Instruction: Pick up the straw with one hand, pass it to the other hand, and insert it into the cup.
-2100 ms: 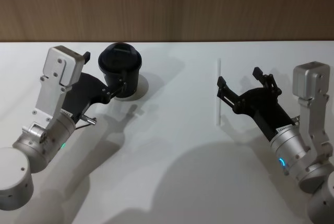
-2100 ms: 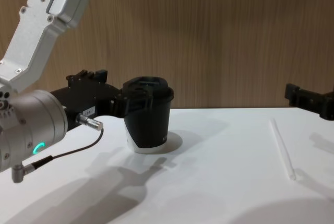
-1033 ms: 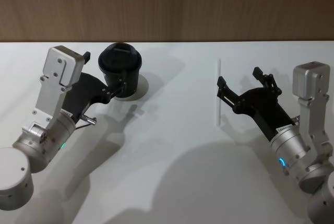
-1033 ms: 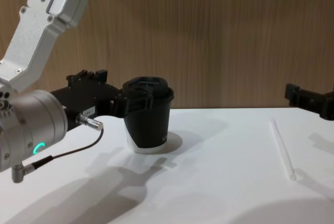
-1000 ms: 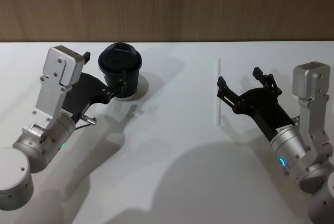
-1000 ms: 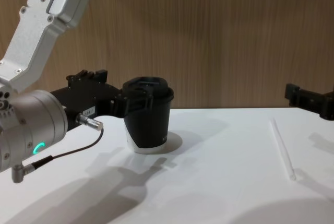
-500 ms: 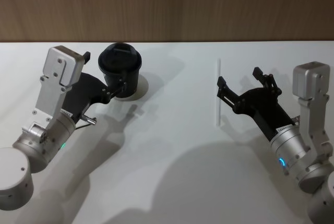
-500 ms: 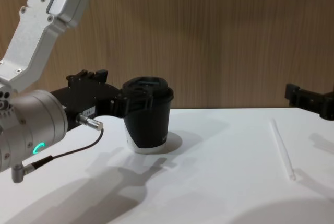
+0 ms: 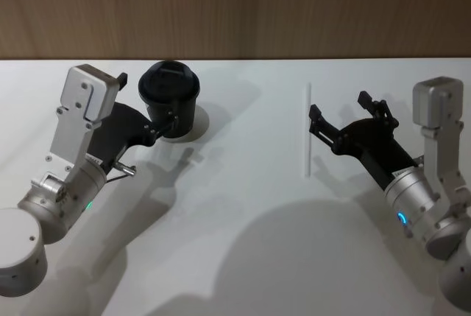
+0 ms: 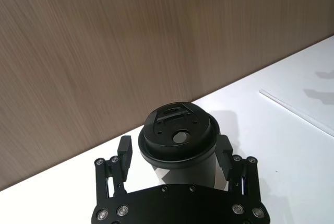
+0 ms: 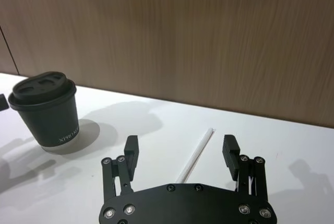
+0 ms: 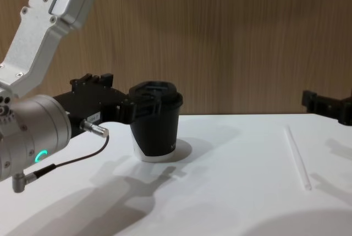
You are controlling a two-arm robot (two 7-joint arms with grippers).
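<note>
The straw (image 9: 307,135) lies flat on the white surface (image 9: 243,205), well apart from the cup (image 9: 171,99), which stands upright with its domed lid on. The right claw (image 9: 337,106) hangs just beside the straw with its fingers spread wide and nothing between them, so to my eye the step in hand is the pick-up. From its wrist camera the straw runs away between the two fingers, so the line-up looks nearly there. I would bring the claw straight down until the fingertips sit either side of the tube, then close gently across it. The tube is thin, light and round, and a clumsy pinch could roll it away or crush it. Gripping towards one end would leave plenty of length free for the handover. The left claw (image 10: 175,143) has its fingers apart on either side of the cup, and I cannot tell whether they press on it.
</note>
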